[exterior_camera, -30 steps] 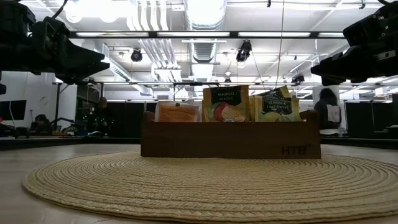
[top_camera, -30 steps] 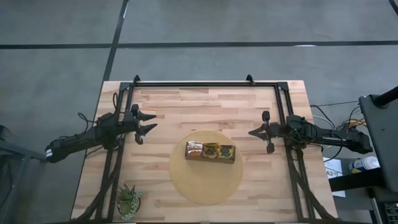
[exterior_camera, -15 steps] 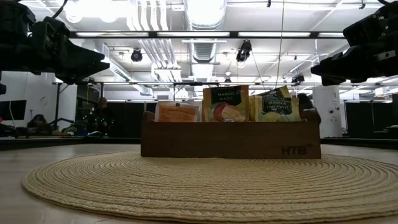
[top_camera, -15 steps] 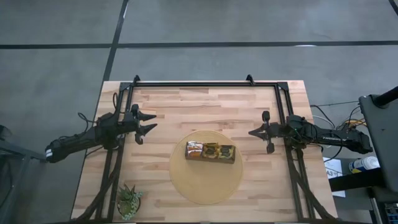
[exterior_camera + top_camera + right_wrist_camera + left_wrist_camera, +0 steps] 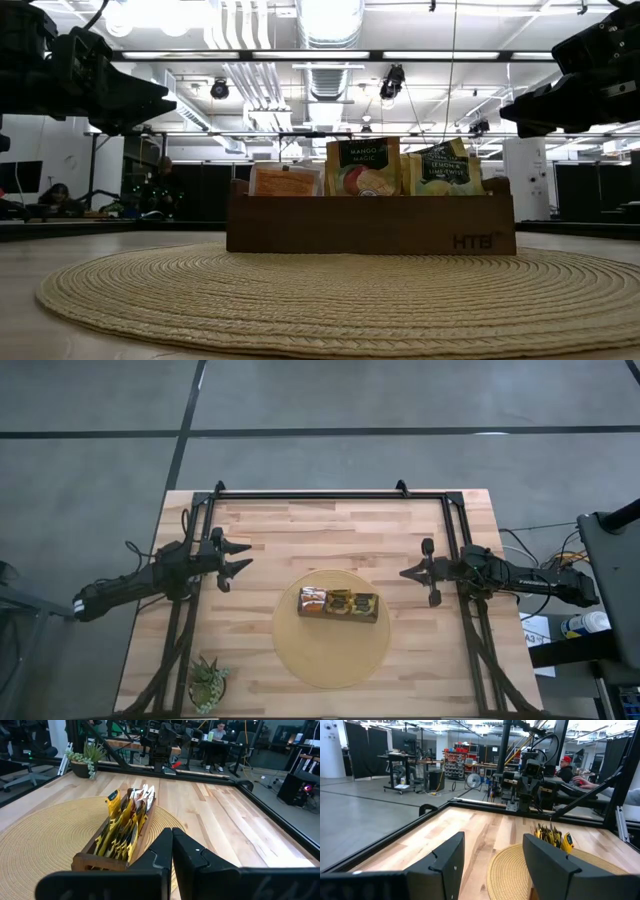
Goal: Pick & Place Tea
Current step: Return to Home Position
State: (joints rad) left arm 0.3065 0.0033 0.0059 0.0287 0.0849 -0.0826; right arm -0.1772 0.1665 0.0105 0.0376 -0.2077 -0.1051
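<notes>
Four vantages, box seemingly in all

Table: one. Arms: two, one per side. Grippers, two: left gripper, right gripper. Round woven mat: one. Wooden box: one, on mat. Tea sachets in box: three clusters by colour, namely orange sachets, green-and-yellow mango sachets, dark lemon-lime sachets; packed tight, number per cluster cannot be told. Small spiky plant: one. People beyond table, at least two: person in red cap, person at desk.
</notes>
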